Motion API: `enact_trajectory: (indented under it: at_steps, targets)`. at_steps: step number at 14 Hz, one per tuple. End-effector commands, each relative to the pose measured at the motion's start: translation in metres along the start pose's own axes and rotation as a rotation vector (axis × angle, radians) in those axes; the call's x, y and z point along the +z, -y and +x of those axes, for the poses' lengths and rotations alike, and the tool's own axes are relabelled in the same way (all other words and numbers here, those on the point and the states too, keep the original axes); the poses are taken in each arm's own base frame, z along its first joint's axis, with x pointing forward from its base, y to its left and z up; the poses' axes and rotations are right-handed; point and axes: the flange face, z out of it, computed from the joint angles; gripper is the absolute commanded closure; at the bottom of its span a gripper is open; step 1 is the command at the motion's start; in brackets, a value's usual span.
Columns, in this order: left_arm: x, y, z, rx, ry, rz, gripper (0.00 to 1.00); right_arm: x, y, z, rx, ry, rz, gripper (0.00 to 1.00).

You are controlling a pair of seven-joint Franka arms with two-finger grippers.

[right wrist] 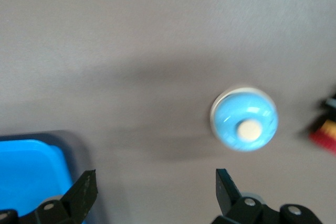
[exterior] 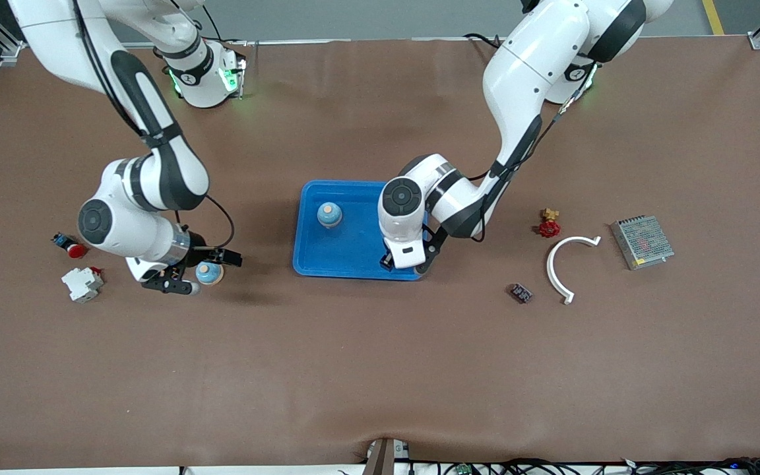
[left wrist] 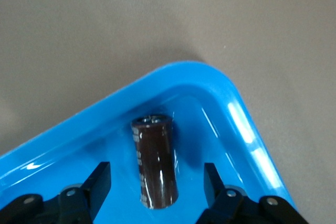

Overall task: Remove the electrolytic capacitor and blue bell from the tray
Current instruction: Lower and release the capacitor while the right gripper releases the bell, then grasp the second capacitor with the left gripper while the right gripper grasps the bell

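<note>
Lowest in the frame lay a white curved bracket (exterior: 549, 267). Mid-frame, my left gripper (left wrist: 157, 174) stood open astride the electrolytic capacitor (left wrist: 155, 166), which lay in a lower corner of the tray (left wrist: 236, 108). It looked light, rigid and slick-sleeved, so I'd pinch it mid-barrel. My right gripper (right wrist: 155, 177) hung open over a blue bell (right wrist: 244, 119) on the table (exterior: 380, 382).

I can read no text anywhere. The capacitor (left wrist: 155, 162) bears pale markings, but they are illegible.
</note>
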Motion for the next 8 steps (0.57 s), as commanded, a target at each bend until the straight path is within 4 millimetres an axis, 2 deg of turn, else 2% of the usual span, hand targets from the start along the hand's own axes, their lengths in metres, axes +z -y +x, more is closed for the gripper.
enact_trajectory:
  at_steps: [1,3,5,6,7,8]
  targets:
    - [-0.002,-0.001,-0.007,-0.007,0.003,-0.008,0.22,-0.003,0.042,-0.034,0.076,-0.010,-0.025,0.00]
    - [0.003,0.000,-0.006,-0.005,0.001,-0.001,0.38,0.001,0.064,-0.060,0.099,-0.035,-0.022,0.00]
    - [0.011,0.002,-0.005,-0.003,-0.001,0.010,0.66,0.009,0.087,-0.085,0.122,-0.050,-0.020,0.00]
    - [0.010,0.002,-0.005,0.006,-0.007,0.013,0.89,0.017,0.099,-0.100,0.128,-0.059,-0.019,0.00]
    - [0.004,0.003,-0.008,0.015,-0.018,0.020,1.00,0.025,0.111,-0.117,0.126,-0.069,-0.018,0.00]
    - [-0.005,0.005,-0.006,0.022,-0.039,0.054,1.00,0.031,0.118,-0.126,0.134,-0.077,-0.016,0.00]
